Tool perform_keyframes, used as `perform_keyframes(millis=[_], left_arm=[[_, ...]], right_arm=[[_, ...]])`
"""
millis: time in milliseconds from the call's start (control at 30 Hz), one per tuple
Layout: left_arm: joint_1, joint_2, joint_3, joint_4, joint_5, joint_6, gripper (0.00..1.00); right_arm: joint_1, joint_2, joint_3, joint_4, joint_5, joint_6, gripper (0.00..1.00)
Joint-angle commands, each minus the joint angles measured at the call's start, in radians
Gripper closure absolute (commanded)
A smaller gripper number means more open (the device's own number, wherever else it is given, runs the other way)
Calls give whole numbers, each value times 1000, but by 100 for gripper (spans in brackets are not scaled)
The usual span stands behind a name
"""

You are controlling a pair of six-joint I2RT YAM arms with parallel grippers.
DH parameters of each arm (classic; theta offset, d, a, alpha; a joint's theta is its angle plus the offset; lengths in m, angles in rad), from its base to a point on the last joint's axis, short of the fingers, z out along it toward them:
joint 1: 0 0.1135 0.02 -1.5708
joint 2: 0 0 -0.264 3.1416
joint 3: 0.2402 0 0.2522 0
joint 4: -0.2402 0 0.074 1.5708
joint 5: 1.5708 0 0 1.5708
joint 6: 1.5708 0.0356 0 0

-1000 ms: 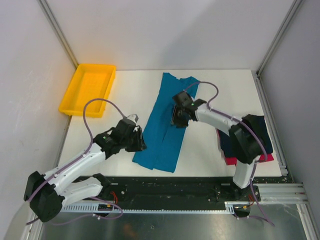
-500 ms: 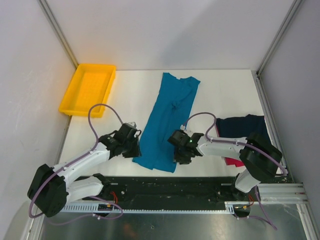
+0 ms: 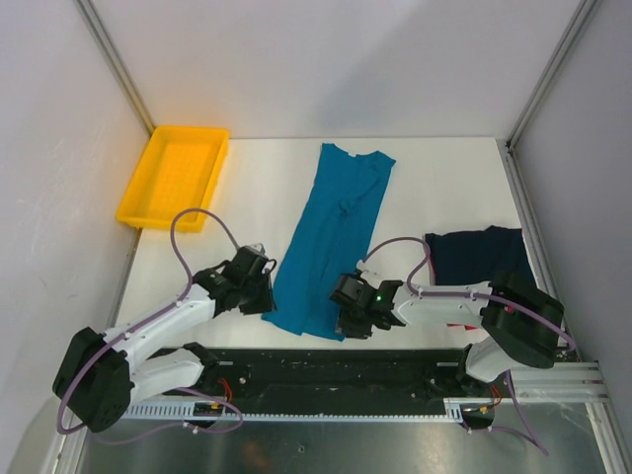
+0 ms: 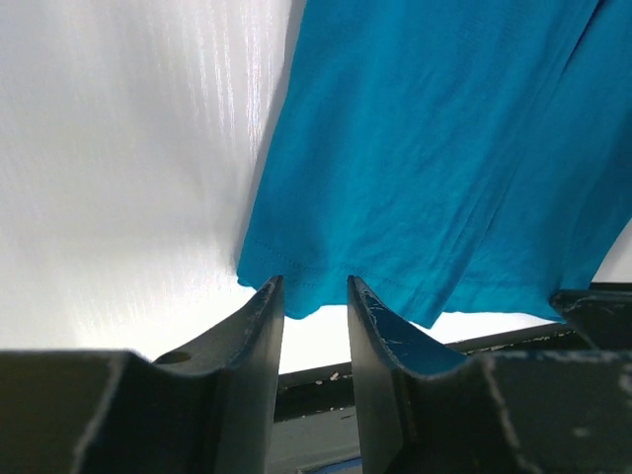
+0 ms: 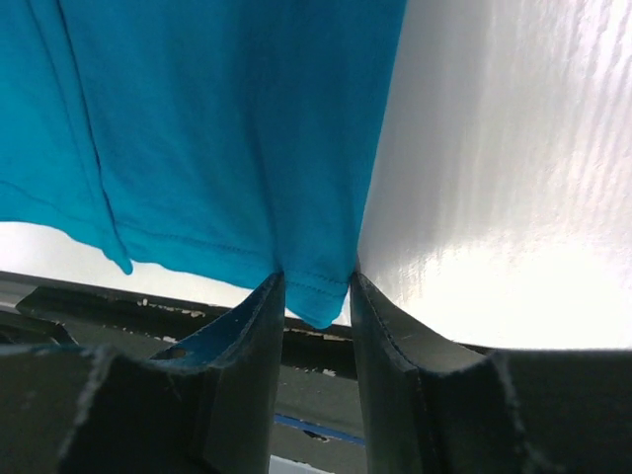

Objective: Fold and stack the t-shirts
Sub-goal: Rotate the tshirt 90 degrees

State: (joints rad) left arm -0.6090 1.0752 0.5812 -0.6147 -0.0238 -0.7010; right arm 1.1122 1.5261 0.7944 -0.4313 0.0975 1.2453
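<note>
The teal-blue t-shirt (image 3: 336, 227) lies folded into a long strip down the middle of the table, its hem at the near edge. My left gripper (image 3: 267, 298) is open at the hem's left corner, which sits just ahead of its fingertips in the left wrist view (image 4: 314, 291). My right gripper (image 3: 347, 320) is open at the hem's right corner, and that corner hangs between its fingers in the right wrist view (image 5: 314, 291). The dark navy t-shirt (image 3: 479, 257) lies at the right. The red-pink shirt is hidden under it and my right arm.
A yellow tray (image 3: 158, 224) stands empty at the back left. The table's near edge and the black rail (image 3: 395, 360) run just nearer than both grippers. Frame posts and walls close in the left, right and back sides.
My right gripper has swung from the shirt's upper middle down to the hem's right corner. My left gripper has moved a little nearer, to the hem's left corner. The shirt lies as before.
</note>
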Motion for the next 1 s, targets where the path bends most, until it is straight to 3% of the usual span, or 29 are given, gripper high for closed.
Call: perform_keyframes(millis=[0,100,200,267,433,633,967], left_arm=[[9,-36,-21,12,-29,-39,64],[9,-43,-35,14,-33,-55,64],[8,-41,-36,17,-10,-52,64],[8,-39,-33,22,8,-38,64],[-11,-33,-20,46,85,-2,68],[-89,31,32,88,150,18,74],[-176,66,15,98,100,-59,78]], right_arm=[[31,21,-19,14,36,88,62],[35,30,-24,-9,44,97,66],[20,20,-26,-74,82,83,90],[4,-5,-28,-135,112,71,97],[-39,-117,-73,-227,144,37,100],[-71,-175,-137,-212,112,8,100],[-82,-172,-145,-181,87,-8,100]])
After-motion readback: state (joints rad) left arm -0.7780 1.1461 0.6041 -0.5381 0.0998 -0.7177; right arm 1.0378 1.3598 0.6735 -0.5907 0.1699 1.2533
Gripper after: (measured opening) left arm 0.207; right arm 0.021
